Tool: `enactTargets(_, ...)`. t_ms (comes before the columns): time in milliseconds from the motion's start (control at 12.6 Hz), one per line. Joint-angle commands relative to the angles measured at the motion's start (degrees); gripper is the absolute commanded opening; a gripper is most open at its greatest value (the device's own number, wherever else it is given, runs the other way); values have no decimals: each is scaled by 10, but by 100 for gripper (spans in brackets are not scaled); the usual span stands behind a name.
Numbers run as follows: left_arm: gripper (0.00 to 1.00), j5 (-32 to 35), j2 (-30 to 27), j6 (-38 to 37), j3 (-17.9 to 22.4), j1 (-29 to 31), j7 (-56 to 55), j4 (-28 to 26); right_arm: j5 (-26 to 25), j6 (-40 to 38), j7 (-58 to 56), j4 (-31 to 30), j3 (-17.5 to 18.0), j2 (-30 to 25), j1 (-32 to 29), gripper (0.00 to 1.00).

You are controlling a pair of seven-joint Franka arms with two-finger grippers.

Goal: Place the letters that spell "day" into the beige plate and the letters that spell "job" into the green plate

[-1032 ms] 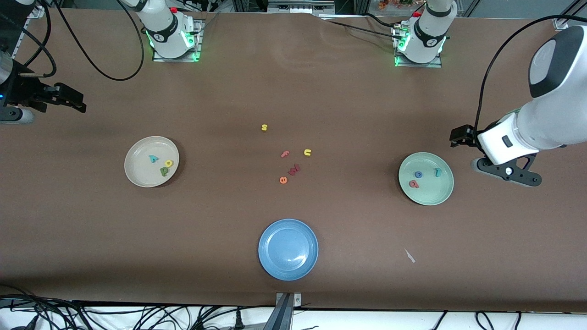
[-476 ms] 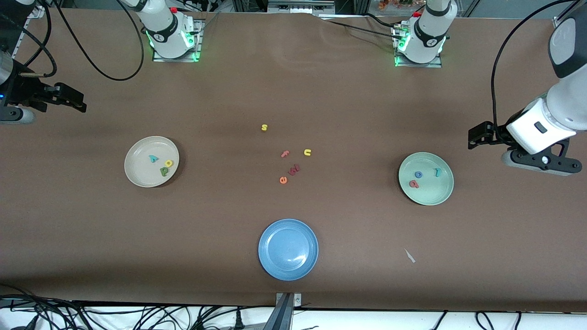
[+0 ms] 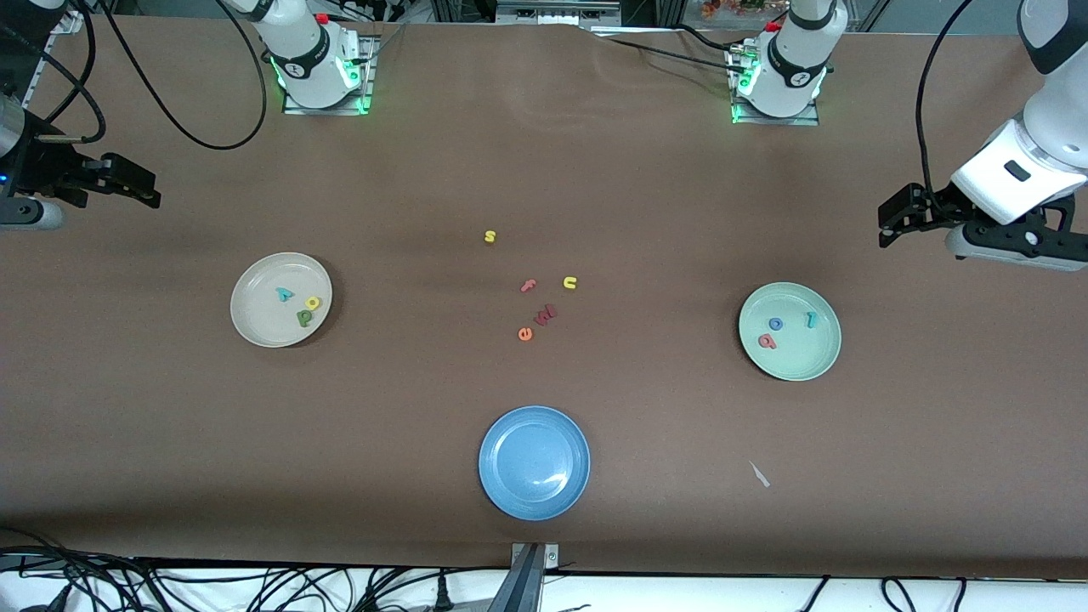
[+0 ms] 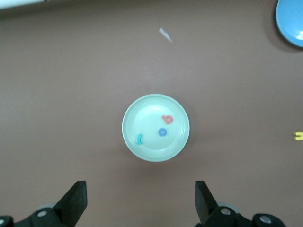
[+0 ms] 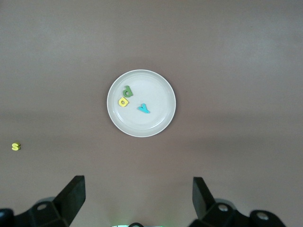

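The beige plate point(image 3: 259, 319) holds a teal y point(image 3: 284, 294), a yellow a point(image 3: 313, 302) and a green d point(image 3: 303, 318). In the green plate point(image 3: 799, 357) lie a blue o point(image 3: 774, 323), a teal j point(image 3: 811, 320) and a pink b point(image 3: 767, 341). My left gripper point(image 3: 886, 225) hangs open and empty in the air off the green plate point(image 4: 142, 118), toward the left arm's end of the table. My right gripper point(image 3: 153, 191) waits open and empty at the right arm's end, looking down on the beige plate point(image 5: 151, 92).
A blue plate point(image 3: 534, 461) sits near the front edge. Loose letters lie mid-table: a yellow s point(image 3: 490, 236), a pink f point(image 3: 529, 286), a yellow u point(image 3: 569, 282), a dark red one point(image 3: 545, 315) and an orange e point(image 3: 524, 334). A white scrap point(image 3: 759, 474) lies nearby.
My left arm has drawn back from beside the green plate, toward its own end of the table and the bases' side. The right arm and all letters have stayed put.
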Motion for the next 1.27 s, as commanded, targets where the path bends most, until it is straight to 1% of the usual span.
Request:
enactTargets(0, 100, -25, -36, 9, 7, 0, 9, -50, 2, -8, 0, 3, 3, -1, -3, 100)
enactTargets(238, 100, -35, -36, -7, 7, 4, 6, -48, 2, -9, 0, 3, 3, -1, -3, 100)
enactTargets(397, 100, -47, -35, -7, 22, 0, 5, -47, 2, -9, 0, 3, 3, -1, -3, 100)
enactTargets(873, 100, -37, -31, -10, 23, -3, 3, -38, 2, -10, 0, 3, 3, -1, -3, 100)
enactTargets(1032, 100, -37, -21, -33, 22, 0, 3, -24, 2, -10, 0, 3, 3, -1, -3, 100)
enactTargets(1190, 100, -37, -18, -37, 23, 1, 3, -22, 2, -10, 0, 3, 3, -1, -3, 100)
